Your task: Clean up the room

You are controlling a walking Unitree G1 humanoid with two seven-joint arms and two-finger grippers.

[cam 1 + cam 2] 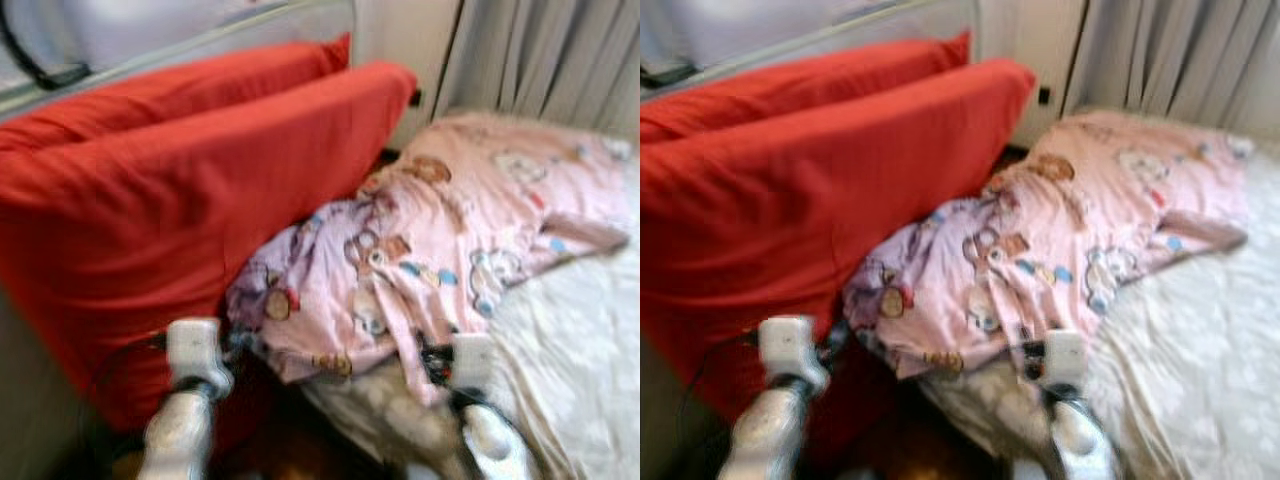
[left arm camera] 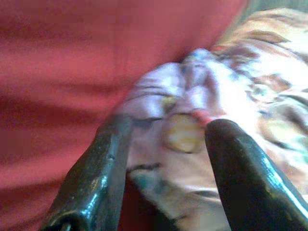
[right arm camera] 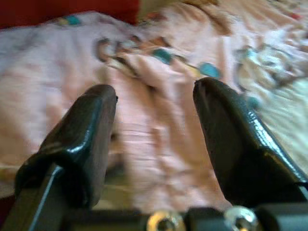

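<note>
Both grippers [image 2: 166,144] [image 3: 154,125] gape at the blurry, seemingly bear-printed pink blanket [image 1: 450,240].

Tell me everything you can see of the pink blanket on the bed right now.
The pink blanket is soft thin cloth printed with cartoon bears and blue spots, lilac toward its near corner. It lies crumpled across the white mattress, its left edge pressed against the red cushion. The left gripper and right gripper, both open, point at its near edge; the blur hides whether they touch it.
</note>
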